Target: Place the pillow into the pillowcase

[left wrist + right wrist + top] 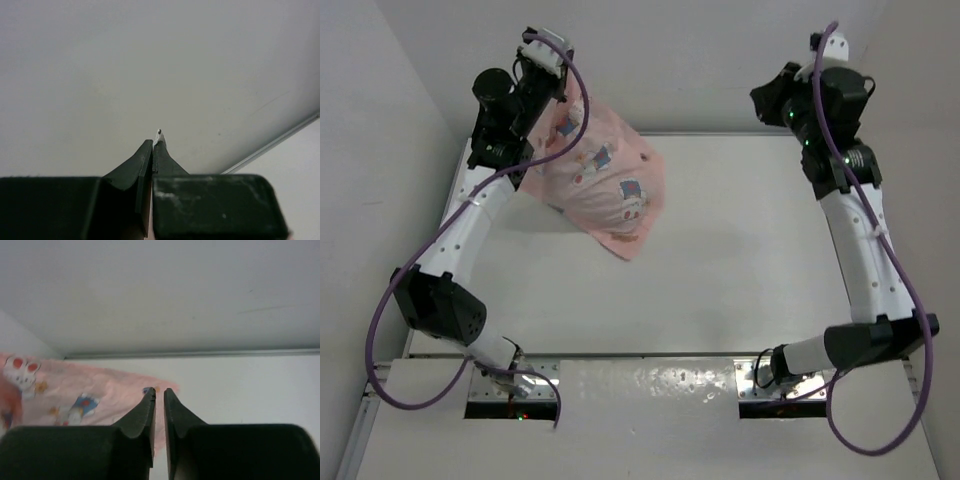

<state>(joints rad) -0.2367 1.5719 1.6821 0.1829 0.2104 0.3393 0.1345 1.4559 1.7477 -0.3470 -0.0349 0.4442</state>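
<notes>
The pink bunny-print pillowcase [605, 185] hangs bulging at the back left, its lower corner resting on the table. My left gripper [560, 95] is raised above it, shut on the case's upper edge. In the left wrist view the left gripper [152, 142] has its jaws pressed together, with a thin pale sliver of fabric between them. No part of the pillow shows plainly. My right gripper [760, 98] is raised at the back right, apart from the case. In the right wrist view the right gripper [159, 392] is open by a narrow gap with nothing in it, and the pillowcase [65, 395] lies beyond.
The white table [740, 260] is walled by white panels at the back and left. Purple cables loop off both arms. The arm bases sit at the near edge.
</notes>
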